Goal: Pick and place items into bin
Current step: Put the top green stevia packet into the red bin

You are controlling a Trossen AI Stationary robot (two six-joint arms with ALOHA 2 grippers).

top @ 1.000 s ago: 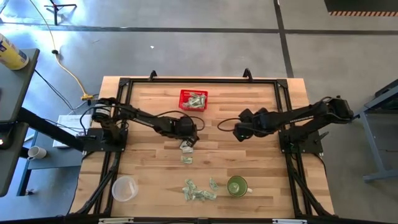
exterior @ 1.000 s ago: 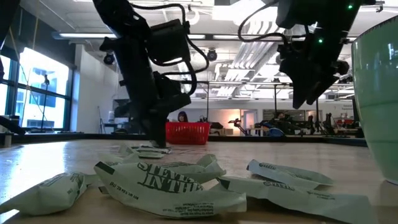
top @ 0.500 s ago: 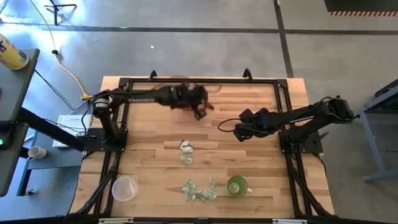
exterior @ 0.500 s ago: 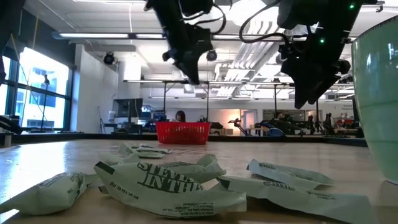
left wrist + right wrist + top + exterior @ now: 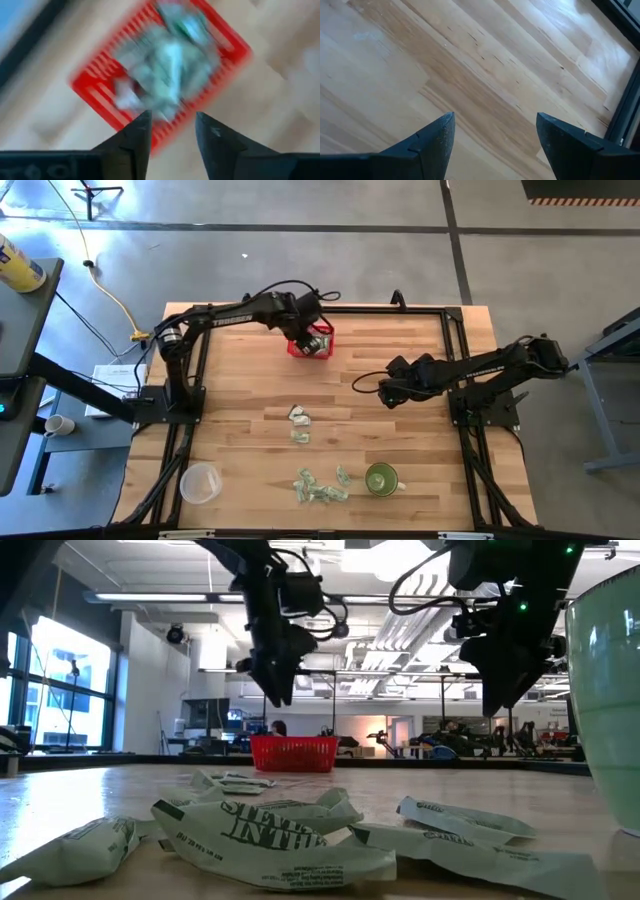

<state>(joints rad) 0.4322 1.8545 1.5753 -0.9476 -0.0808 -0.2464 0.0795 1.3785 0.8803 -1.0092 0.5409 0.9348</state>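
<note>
The bin (image 5: 311, 342) is a small red basket at the table's far middle, with several pale green-and-white items (image 5: 167, 57) lying inside it. My left gripper (image 5: 172, 131) hangs open just above the bin (image 5: 293, 753), with nothing between its fingers. More items lie flat on the table: two at the middle (image 5: 299, 424) and a cluster near the front edge (image 5: 320, 486), which shows large in the low view (image 5: 270, 835). My right gripper (image 5: 384, 393) stands open above bare wood right of the middle (image 5: 492, 135).
A green cup (image 5: 380, 478) stands at the front, right of the item cluster. A clear plastic cup (image 5: 200, 482) stands at the front left. A black frame (image 5: 455, 340) runs along the table's edges. Bare wood lies between the two arms.
My left gripper has risen from the items at the table's middle and swung toward the far edge. It now hangs over the bin. The two items at the middle lie where they were. My right arm has kept still.
</note>
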